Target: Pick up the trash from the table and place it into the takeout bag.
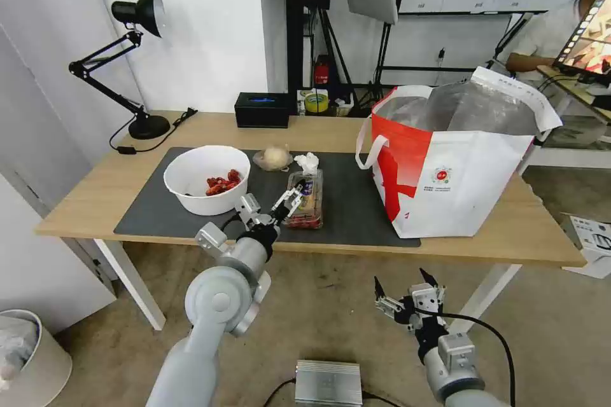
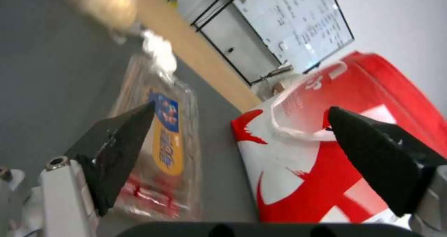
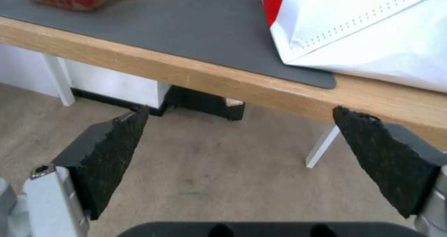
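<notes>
Taking the takeout bag (image 1: 458, 172) as my marker, I read the desk (image 1: 83, 203) from the far side inward. Farthest from the bag sits the white bowl (image 1: 207, 179) with red scraps, resting on the grey mat (image 1: 350, 203). Nearer the bag, at the back of the mat, lies the wrapped beige ball (image 1: 273, 158), and just beside it the crumpled tissue (image 1: 307, 162), which touches the far end of the clamshell box (image 1: 305, 200). That box lies between the bowl and the bag, well apart from the bag. My left gripper (image 1: 270, 206) hangs just over the box's near end, jaws spread wide and holding nothing; in my left wrist view the box (image 2: 158, 149) sits off toward one fingertip (image 2: 121, 149) rather than centred in the gap. I judge this to be the approach for picking up the box. To do it well, I should shift until the box lies squarely between the jaws, come down low enough to catch its side walls, and close gently, since thin clear plastic will likely flex or pop open. The tissue may drag along. The bag stands upright with its mouth open. My right gripper (image 1: 407, 296) waits below the desk edge, in front of the bag, jaws apart and empty.
</notes>
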`<state>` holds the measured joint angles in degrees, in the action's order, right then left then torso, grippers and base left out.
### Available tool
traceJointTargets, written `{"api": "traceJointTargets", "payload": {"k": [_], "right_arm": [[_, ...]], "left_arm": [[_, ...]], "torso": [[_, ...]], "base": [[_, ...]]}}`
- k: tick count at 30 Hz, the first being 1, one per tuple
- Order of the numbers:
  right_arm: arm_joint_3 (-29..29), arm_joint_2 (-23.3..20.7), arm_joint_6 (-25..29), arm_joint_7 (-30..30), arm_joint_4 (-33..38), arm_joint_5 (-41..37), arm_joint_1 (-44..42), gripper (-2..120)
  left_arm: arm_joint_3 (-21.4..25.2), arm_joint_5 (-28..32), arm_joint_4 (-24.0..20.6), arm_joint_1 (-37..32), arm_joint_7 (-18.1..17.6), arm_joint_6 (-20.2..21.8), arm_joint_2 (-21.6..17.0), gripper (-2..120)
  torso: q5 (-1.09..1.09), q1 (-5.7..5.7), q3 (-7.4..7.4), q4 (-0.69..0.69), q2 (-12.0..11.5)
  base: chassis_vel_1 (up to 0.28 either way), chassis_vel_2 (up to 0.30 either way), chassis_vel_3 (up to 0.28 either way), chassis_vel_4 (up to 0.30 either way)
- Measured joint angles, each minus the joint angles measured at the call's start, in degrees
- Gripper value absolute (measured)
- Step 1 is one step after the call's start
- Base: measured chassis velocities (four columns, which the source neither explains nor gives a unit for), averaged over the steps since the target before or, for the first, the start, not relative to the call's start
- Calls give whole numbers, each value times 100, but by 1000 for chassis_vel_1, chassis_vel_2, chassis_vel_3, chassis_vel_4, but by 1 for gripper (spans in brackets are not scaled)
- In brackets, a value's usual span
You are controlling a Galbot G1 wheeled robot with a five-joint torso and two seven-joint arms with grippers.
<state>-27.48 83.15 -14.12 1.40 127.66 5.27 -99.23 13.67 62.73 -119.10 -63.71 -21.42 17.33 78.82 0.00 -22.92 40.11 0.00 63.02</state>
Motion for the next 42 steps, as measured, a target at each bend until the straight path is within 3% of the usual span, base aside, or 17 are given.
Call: {"api": "traceJointTargets", "payload": {"k": [2, 3, 5, 6, 8, 9, 11, 16, 19, 27, 30, 42], "right_arm": [[3, -8, 0, 0, 0, -11, 18, 100], [3, -8, 0, 0, 0, -11, 18, 100], [13, -28, 0, 0, 3, -16, 29, 100], [13, -28, 0, 0, 3, -16, 29, 100], [14, -62, 1, 0, 9, -24, 35, 100], [14, -62, 1, 0, 9, -24, 35, 100], [10, -84, 0, 0, 31, -40, 35, 100], [-17, -94, 0, -4, 78, -167, 46, 100], [-177, -152, 0, -10, 205, -607, 98, 100], [-468, -287, -6, -21, 310, -935, 163, 100], [-515, -363, -68, -139, 383, -1524, 173, 100], [-619, -483, -299, -533, 620, -3695, 339, 100]], "left_arm": [[-86, -676, 101, 61, 520, -63, -253, 98], [-86, -676, 101, 61, 520, -63, -253, 98], [-218, -1981, 366, 150, 1469, -419, -615, 93], [-218, -1981, 366, 150, 1469, -419, -615, 93], [-350, -2990, 634, 278, 2153, -808, -951, 81], [-350, -2990, 634, 278, 2153, -808, -951, 81], [-515, -3576, 847, 477, 2505, -1073, -1229, 69], [-666, -3881, 1052, 709, 2727, -1206, -1435, 57], [-848, -3949, 1282, 932, 2828, -1213, -1586, 41], [-1159, -4176, 1685, 1204, 3181, -1350, -1701, 17], [-1287, -4461, 1883, 1320, 3324, -1466, -1713, 2], [-1403, -4726, 2112, 1350, 3290, -1671, -1627, 0]], "torso": [[0, 0, 0, -1, 0], [0, 0, 0, -1, 0], [0, 0, 0, 0, 0], [0, 0, 0, 0, 0], [0, 0, 0, 0, 0], [0, 0, 0, 0, 0], [-1, 0, 0, 0, 0], [0, 1, 0, 0, 0], [0, 1, 0, 1, 0], [0, 1, 1, 0, 0], [0, 1, 1, -1, 0], [0, 1, 0, 0, 0]], "base": [[0, 0, 0, 0], [0, 0, 0, 0], [0, 0, 0, 0], [0, 0, 0, 0], [0, 0, 0, 0], [0, 0, 0, 0], [0, 0, 0, 0], [0, 0, 0, 0], [0, 0, 0, 0], [0, 0, 0, 0], [0, 0, 0, 0], [0, 0, 0, 0]]}}
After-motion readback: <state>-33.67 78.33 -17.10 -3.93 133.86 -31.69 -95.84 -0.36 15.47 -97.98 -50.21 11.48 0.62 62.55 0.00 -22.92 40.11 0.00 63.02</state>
